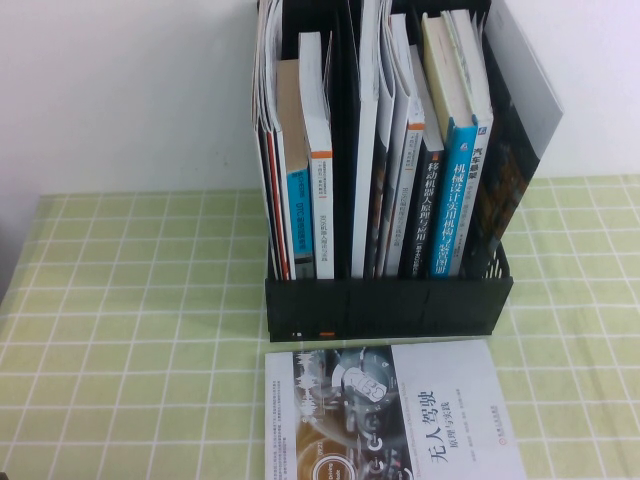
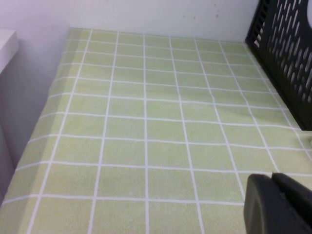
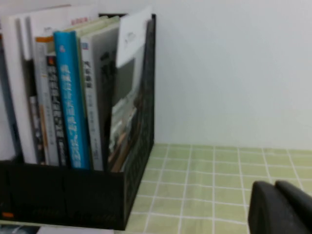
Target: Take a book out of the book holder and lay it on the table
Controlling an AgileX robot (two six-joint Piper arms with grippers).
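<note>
Neither gripper is seen in the high view. Only a dark corner of the left gripper [image 2: 280, 204] is caught by its wrist camera, above bare cloth beside the perforated side wall of the book holder [image 2: 285, 53]; whether its jaws are apart or together cannot be told. Likewise, only a black fragment of the right gripper [image 3: 282, 207] is shown, off the holder's other side, with its state unreadable.

On the table [image 1: 120, 320], the book [image 1: 390, 412] is laid flat, cover up, just in front of the book holder [image 1: 388, 305]; its near edge is cut off by the frame. Upright in the compartments, a blue-spined book [image 1: 452, 200] and a white-spined book [image 1: 318, 170] with an orange mark are made out; others are partly hidden by the dividers.
</note>
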